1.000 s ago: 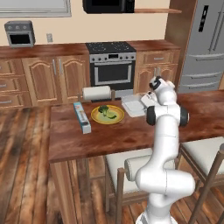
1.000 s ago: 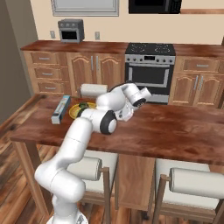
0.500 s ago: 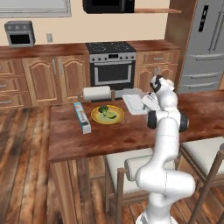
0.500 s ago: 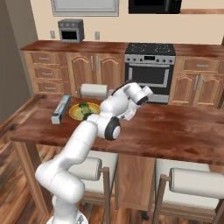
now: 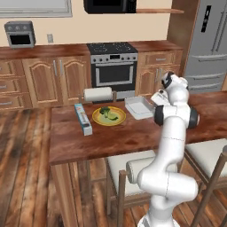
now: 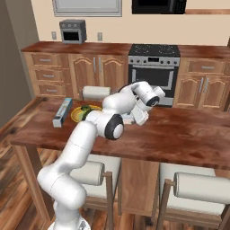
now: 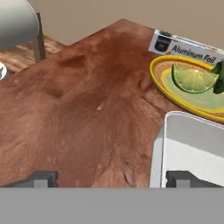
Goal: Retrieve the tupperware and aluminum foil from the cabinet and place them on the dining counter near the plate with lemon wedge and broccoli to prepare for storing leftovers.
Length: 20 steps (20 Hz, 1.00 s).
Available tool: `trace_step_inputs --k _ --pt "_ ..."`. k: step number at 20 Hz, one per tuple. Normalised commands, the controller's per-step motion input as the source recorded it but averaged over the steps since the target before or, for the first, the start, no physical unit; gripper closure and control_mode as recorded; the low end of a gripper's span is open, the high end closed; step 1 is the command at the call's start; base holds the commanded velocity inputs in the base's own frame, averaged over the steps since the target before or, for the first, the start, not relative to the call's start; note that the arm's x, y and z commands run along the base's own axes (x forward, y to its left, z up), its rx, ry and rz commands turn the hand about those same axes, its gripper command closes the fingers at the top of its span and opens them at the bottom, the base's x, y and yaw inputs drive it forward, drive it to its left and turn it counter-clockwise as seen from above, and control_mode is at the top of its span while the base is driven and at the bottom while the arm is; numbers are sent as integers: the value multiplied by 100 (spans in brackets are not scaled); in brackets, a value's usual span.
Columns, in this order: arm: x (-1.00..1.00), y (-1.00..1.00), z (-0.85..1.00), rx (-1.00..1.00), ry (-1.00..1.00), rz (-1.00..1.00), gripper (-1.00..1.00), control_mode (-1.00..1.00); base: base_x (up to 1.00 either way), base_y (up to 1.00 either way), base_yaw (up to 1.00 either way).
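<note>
1. Tupperware (image 5: 139,107) is being left flat on the dining counter (image 5: 115,137), just beside the yellow plate (image 5: 109,116) of lemon wedge (image 7: 192,78) and broccoli (image 5: 104,111).
2. Aluminum foil (image 5: 83,119) is lying on the plate's other side.
3. Tool (image 7: 109,179) is being held released, jaws wide, over the tupperware's rim.
4. Tupperware is being judged light, stiff and slick; its raised rim is offering the best hold.
</note>
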Motion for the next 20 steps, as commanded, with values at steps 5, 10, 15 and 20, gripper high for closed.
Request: trace_step_inputs --k 5,10,15,20 --pt "-100 41 17 -15 -46 3 -100 -100 0 0 0" --pt "-100 53 32 -15 -39 6 -100 -100 0 0 0" --pt "-97 33 99 -4 -44 9 -100 -100 0 0 0" --pt "-65 2 100 0 -39 7 -100 -100 0 0 0"
